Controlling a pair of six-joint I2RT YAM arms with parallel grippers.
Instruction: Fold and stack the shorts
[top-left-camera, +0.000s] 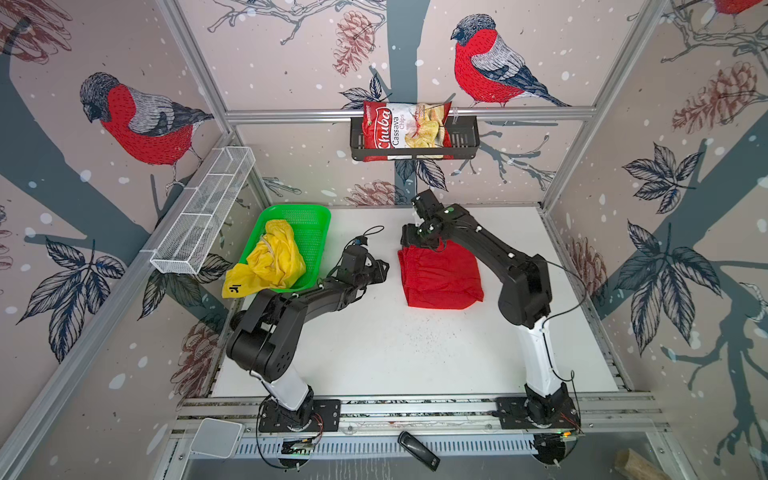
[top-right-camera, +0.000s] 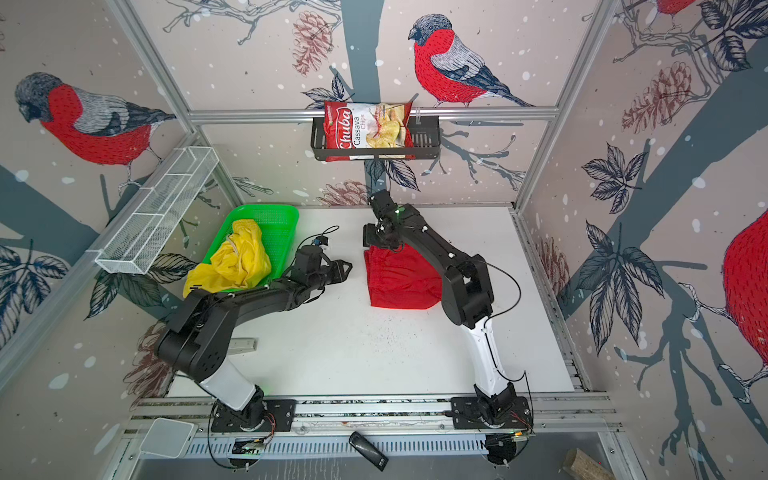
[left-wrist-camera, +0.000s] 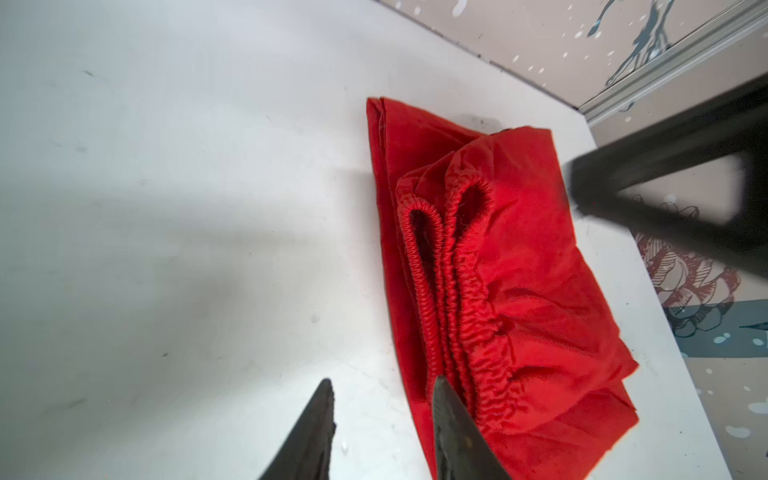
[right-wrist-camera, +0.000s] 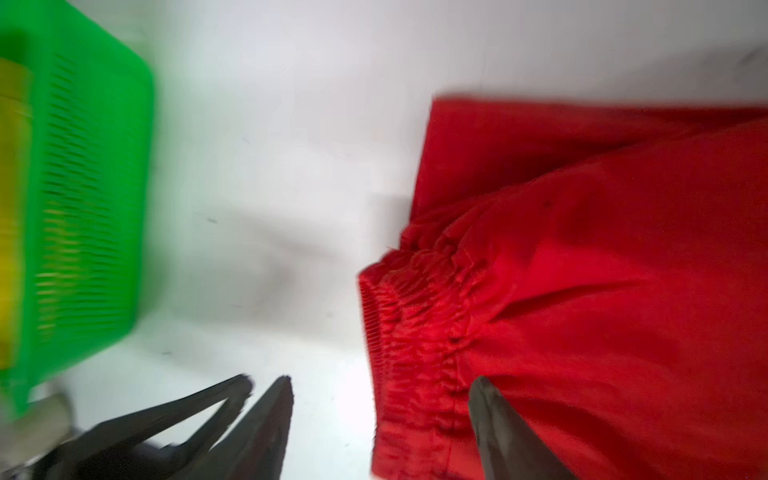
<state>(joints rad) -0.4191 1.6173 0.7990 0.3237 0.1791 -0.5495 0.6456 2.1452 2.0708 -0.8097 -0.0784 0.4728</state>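
Observation:
The red shorts (top-left-camera: 440, 276) (top-right-camera: 401, 276) lie folded on the white table right of centre, with the gathered waistband (left-wrist-camera: 457, 299) on the side facing the left arm. The yellow shorts (top-left-camera: 274, 257) (top-right-camera: 235, 259) sit crumpled in the green basket (top-left-camera: 309, 220), one leg hanging over its near rim. My left gripper (top-left-camera: 382, 268) (left-wrist-camera: 384, 382) is open just left of the red shorts, one finger over their edge and nothing held. My right gripper (top-left-camera: 409, 237) (right-wrist-camera: 382, 380) is open above their far left corner, its jaws wide either side of the waistband (right-wrist-camera: 415, 316) and not closed on it.
The green basket (top-right-camera: 278, 216) stands at the table's back left. A chips bag (top-left-camera: 405, 129) rests in a black rack on the back wall. A white wire rack (top-left-camera: 203, 212) hangs on the left wall. A black device (top-left-camera: 417, 451) lies beyond the front rail.

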